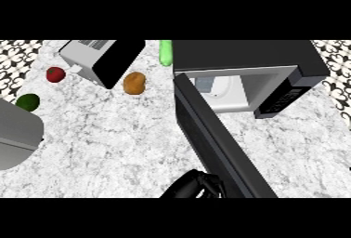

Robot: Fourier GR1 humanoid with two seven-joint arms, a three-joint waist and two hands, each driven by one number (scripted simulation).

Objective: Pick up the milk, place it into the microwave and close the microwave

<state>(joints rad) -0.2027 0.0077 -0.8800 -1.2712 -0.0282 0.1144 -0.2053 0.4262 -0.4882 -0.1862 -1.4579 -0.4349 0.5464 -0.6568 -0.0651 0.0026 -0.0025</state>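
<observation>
The black microwave (302,69) stands at the back right with its door (219,144) swung wide open toward me. The milk (205,85), a small pale carton, stands inside the white cavity at its left side, with no hand on it. My left hand (195,186) shows at the lower edge, against the outer face of the door near its free end, with its fingers relaxed and holding nothing. A grey object shows at the left edge, standing on the counter.
On the marble counter (116,139) at the back left lie a white and black appliance (96,58), a red fruit (55,74), a dark green fruit (27,101), a brown potato (134,82) and a green vegetable (165,52).
</observation>
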